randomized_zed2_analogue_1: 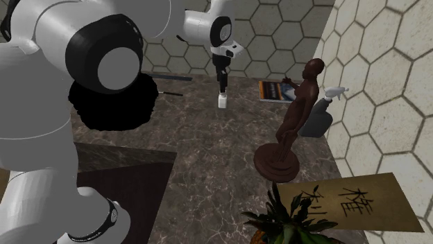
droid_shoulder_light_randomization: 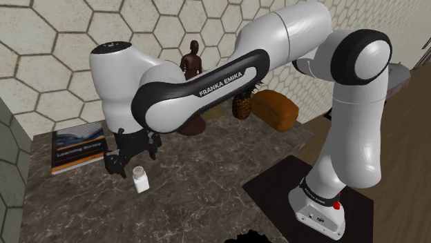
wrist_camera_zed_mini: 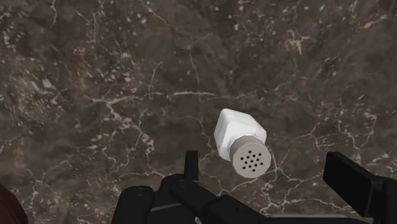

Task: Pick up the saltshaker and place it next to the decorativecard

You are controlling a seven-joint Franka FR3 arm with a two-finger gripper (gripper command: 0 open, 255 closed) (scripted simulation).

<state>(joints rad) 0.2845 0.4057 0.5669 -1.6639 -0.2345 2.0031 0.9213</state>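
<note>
Hand (wrist_camera_zed_mini: 268, 181) released, fingers spread around the upright white saltshaker (wrist_camera_zed_mini: 240, 141) without touching it, on the dark marbled worktop (droid_shoulder_light_randomization: 207, 166) beside a book (droid_shoulder_light_randomization: 79, 145). Between the shaker and the decorative card (randomized_zed2_analogue_1: 347, 201), which are well apart, stand a brown figurine (randomized_zed2_analogue_1: 295, 118) and a pineapple (droid_shoulder_light_randomization: 242, 105).

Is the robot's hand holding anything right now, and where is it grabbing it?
Nothing is held. The gripper is open above the white saltshaker, which stands untouched on the counter.
</note>
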